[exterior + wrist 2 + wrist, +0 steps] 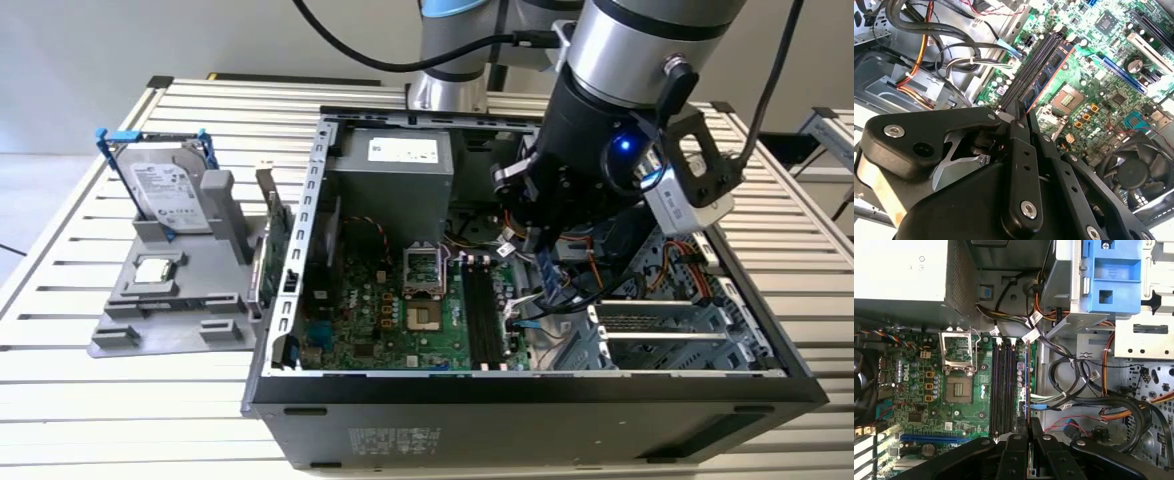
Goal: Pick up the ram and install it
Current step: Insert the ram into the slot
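Inside the open computer case [534, 385], which lies on its side on a slatted table [80, 420], the arm [641, 60] reaches down over the motherboard [924, 390]. Both wrist views show the gripper [1021, 109] with its fingers closed together around the middle of the ram [1046, 75]. The ram stands on edge, lengthwise along the long black memory slots [1002, 390]. It is on the side of those slots nearest the bundled cables [1079, 385] and away from the CPU socket [958, 389]. Its lower edge is not seated in a slot. In the exterior view, a power supply [400, 160] occupies the case corner nearest the arm's base. Well apart, at the exterior view's left, a grey fixture [174, 300] holds a hard drive [171, 190] on edge.
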You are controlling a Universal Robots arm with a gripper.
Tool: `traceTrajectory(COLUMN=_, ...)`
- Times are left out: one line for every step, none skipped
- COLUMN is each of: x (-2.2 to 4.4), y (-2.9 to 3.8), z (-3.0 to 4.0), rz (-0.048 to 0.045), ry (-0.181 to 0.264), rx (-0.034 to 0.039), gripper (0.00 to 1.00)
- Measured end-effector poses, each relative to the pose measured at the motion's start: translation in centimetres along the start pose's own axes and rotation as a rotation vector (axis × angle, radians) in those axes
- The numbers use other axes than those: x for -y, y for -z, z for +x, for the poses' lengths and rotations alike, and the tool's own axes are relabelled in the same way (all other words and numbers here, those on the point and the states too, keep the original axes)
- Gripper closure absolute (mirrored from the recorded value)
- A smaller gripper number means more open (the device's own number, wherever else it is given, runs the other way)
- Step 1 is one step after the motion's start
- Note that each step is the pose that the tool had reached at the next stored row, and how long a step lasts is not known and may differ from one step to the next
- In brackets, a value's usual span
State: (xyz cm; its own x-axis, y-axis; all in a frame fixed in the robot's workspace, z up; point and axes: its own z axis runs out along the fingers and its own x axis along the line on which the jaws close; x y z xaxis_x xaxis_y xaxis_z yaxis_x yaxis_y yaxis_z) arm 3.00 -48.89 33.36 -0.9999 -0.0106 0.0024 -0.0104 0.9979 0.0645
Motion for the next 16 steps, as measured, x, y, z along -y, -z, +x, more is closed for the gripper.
traceTrajectory(x=0.0, y=-0.06, z=0.01, rz=0.0, ry=-0.003, rx=0.0004, gripper=1.0)
traceTrajectory(x=0.01, y=-0.13, z=0.05, rz=-0.0002, ry=-0.008, rx=0.001, gripper=1.0)
traceTrajectory(x=0.01, y=-0.19, z=0.09, rz=-0.0001, ry=-0.013, rx=0.0016, gripper=1.0)
traceTrajectory(x=0.02, y=-0.26, z=0.12, rz=-0.0002, ry=-0.018, rx=0.0022, gripper=1.0)
traceTrajectory(x=0.02, y=-0.32, z=0.15, rz=-0.0002, ry=-0.022, rx=0.0028, gripper=1.0)
traceTrajectory(x=0.03, y=-0.41, z=0.18, rz=-0.0003, ry=-0.026, rx=0.0034, gripper=1.0)
traceTrajectory(x=0.03, y=-0.49, z=0.21, rz=-0.0003, ry=-0.029, rx=0.0038, gripper=1.0)
traceTrajectory(x=0.04, y=-0.57, z=0.23, rz=-0.0001, ry=-0.032, rx=0.0041, gripper=1.0)
traceTrajectory(x=0.04, y=-0.62, z=0.24, rz=-0.0001, ry=-0.035, rx=0.0043, gripper=1.0)
traceTrajectory(x=0.04, y=-0.67, z=0.24, rz=0.0, ry=-0.036, rx=0.0043, gripper=1.0)
traceTrajectory(x=0.05, y=-0.72, z=0.25, rz=-0.0001, ry=-0.036, rx=0.0044, gripper=1.0)
traceTrajectory(x=0.05, y=-0.77, z=0.26, rz=-0.0001, ry=-0.037, rx=0.0045, gripper=1.0)
traceTrajectory(x=0.05, y=-0.83, z=0.28, rz=-0.0002, ry=-0.038, rx=0.0046, gripper=1.0)
traceTrajectory(x=0.06, y=-0.91, z=0.3, rz=-0.0003, ry=-0.039, rx=0.0048, gripper=1.0)
traceTrajectory(x=0.06, y=-0.97, z=0.31, rz=-0.0002, ry=-0.039, rx=0.0052, gripper=1.0)
traceTrajectory(x=0.06, y=-1.01, z=0.32, rz=-0.0001, ry=-0.04, rx=0.006, gripper=1.0)
